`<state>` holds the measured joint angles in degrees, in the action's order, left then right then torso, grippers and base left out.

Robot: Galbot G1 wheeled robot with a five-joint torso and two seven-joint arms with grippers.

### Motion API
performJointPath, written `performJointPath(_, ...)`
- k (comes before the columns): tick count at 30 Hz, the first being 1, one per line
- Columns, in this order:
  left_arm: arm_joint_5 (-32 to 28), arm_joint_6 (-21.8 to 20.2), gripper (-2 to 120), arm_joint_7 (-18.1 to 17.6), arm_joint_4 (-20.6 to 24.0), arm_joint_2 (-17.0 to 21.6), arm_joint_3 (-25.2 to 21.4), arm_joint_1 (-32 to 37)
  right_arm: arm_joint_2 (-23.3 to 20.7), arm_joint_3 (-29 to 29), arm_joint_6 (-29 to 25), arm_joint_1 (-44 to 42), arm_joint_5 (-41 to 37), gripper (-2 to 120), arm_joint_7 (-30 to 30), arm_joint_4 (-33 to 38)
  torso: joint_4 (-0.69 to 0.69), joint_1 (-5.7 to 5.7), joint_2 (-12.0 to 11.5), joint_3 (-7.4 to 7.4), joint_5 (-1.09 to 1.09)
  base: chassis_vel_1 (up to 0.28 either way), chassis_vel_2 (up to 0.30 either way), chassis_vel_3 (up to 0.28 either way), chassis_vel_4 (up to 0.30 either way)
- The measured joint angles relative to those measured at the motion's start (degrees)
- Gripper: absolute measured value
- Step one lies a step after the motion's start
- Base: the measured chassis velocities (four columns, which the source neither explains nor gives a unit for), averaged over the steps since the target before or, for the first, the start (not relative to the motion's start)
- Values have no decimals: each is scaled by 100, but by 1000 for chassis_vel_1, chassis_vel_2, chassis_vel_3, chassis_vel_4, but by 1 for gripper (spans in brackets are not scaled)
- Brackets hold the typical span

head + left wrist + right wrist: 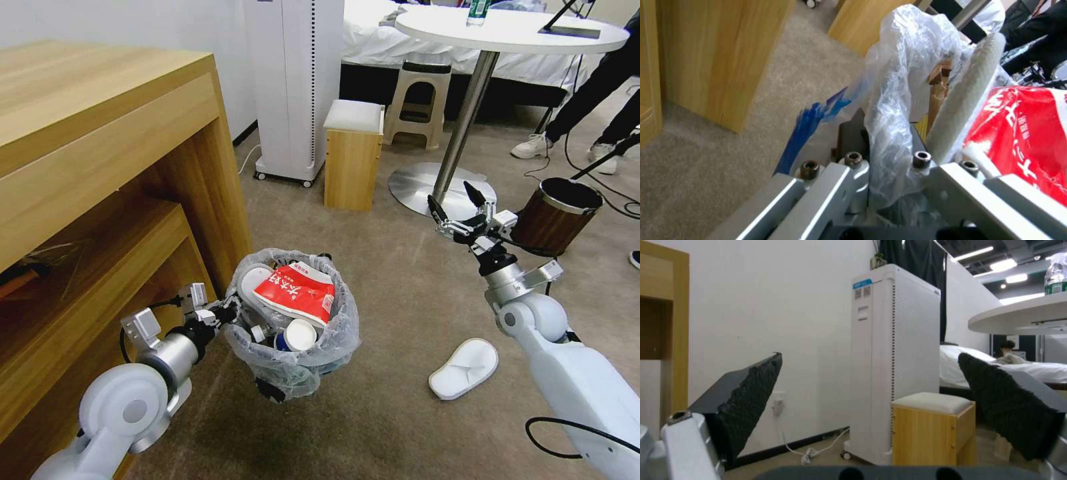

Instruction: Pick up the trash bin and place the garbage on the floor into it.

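The left gripper (pixel 223 313) is clamped on the rim of the trash bin (pixel 293 363), one finger (pixel 853 136) outside the wall and the other inside the crinkled bag (pixel 898 110). It holds the bin off the floor (pixel 393 293), beside the wooden desk (pixel 100 160). In the bin lie one red wrapper (pixel 297 290), one white slipper (pixel 252 280) and one blue-white cup (pixel 297 335), packed together.

Right of the bin, a second slipper (pixel 465 367) lies alone on the floor, well apart from it. Above it the right gripper (pixel 460 203) hangs in the air with its two fingers (pixel 751 396) spread wide, holding nothing and touching nothing. Just right of it stands one wood-grain bin (pixel 557 213), upright.
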<state>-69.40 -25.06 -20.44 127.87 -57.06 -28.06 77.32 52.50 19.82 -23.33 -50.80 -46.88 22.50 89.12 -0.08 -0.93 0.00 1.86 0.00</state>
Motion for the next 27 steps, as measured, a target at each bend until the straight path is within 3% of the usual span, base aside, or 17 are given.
performJointPath(27, 106, 4, 2, 79, -44, -5, 22, 13, 30, -68, -55, 58, 5, 100, 128, -76, 0, 0, 0, 0, 0, -16, -18, -18, -19)
